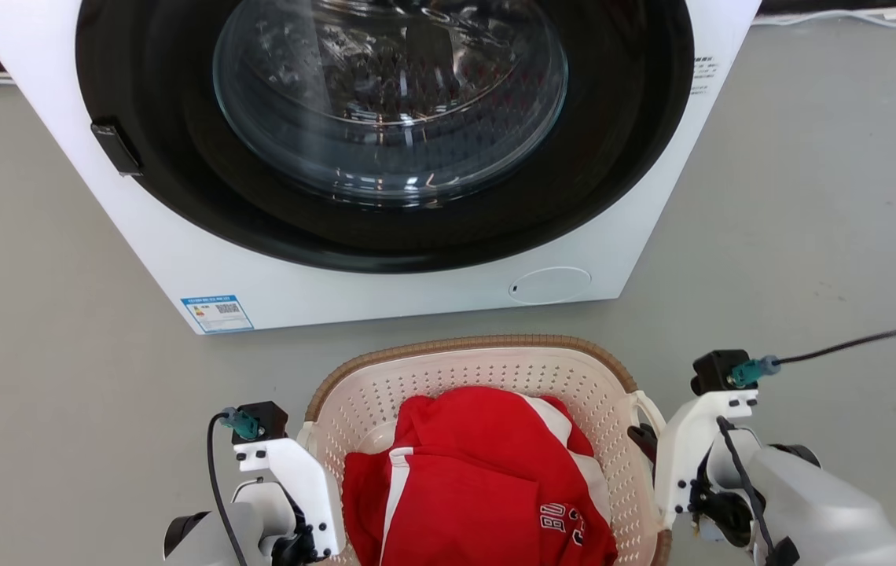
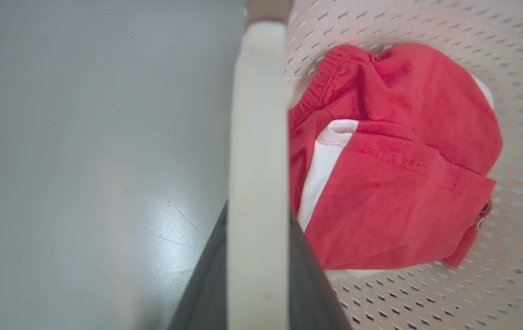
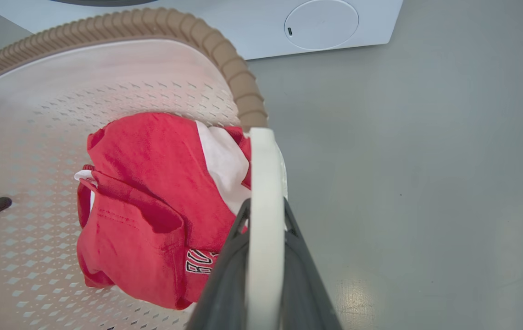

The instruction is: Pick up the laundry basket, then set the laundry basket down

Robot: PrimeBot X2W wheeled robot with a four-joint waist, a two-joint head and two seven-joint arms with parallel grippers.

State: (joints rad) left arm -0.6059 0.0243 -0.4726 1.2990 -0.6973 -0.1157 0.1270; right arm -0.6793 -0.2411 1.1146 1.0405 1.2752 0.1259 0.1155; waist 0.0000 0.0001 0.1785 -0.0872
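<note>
Cream-white perforated plastic laundry basket point(image 1: 479, 369), before the white washing machine point(image 1: 212, 267), sat between left pincer point(image 2: 258, 215) and right pincer point(image 3: 265, 206) — each clamped on a white loop handle point(image 3: 264, 174).

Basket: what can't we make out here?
Basket underside: head view, hidden by its walls and the red clothes; lifted or grounded, unclear.
Its near rim: cut off by the head view's bottom edge.
Clothes' lettering: right wrist view, partly behind the right tool.
</note>
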